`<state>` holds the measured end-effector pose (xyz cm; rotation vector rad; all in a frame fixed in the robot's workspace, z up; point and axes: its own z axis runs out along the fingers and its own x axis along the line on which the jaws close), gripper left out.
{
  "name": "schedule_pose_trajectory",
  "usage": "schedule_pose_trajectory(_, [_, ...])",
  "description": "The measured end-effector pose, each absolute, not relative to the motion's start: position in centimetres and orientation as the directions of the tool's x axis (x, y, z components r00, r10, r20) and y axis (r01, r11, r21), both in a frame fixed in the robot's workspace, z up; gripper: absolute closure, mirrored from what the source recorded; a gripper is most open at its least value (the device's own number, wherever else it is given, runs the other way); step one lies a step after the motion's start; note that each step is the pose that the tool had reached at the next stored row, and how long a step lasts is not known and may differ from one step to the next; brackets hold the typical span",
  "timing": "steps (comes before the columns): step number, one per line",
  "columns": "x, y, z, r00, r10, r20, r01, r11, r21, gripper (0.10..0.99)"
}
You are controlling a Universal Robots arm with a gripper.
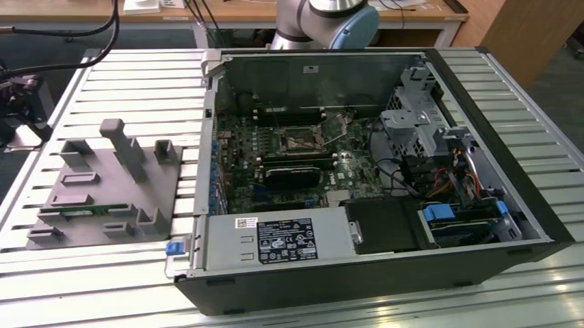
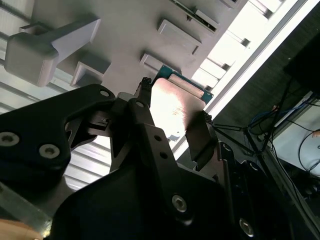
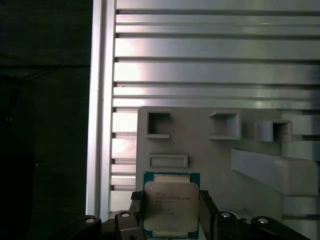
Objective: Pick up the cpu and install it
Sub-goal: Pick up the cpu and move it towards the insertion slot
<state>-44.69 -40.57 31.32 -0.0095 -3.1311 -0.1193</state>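
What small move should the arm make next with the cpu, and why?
Probably a short straight lift. In the first wrist view the pincer is closed on the cpu over the grey holder tray, whose raised posts stand close by, so rising first should clear them before heading for the motherboard socket.

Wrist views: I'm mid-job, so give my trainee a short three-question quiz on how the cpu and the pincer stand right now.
1. True or false: the pincer is open and far from the cpu.
2. Pick one: in the first wrist view, behind the cpu is A) a grey fixture tray, B) a keyboard, C) a cardboard box.
3. Fill in: in the exterior view the computer case lies with its side panel ____, so the boards inside show.
Key: 1 false, the pincer is shut on the cpu's edges; 2 A; 3 off.
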Motion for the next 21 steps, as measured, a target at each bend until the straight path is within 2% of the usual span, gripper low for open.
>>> schedule_pose_trajectory(21, [-44.7,-40.6,32.4,-1.000,0.006,0.008,0.006,0.997,0.081,0.557])
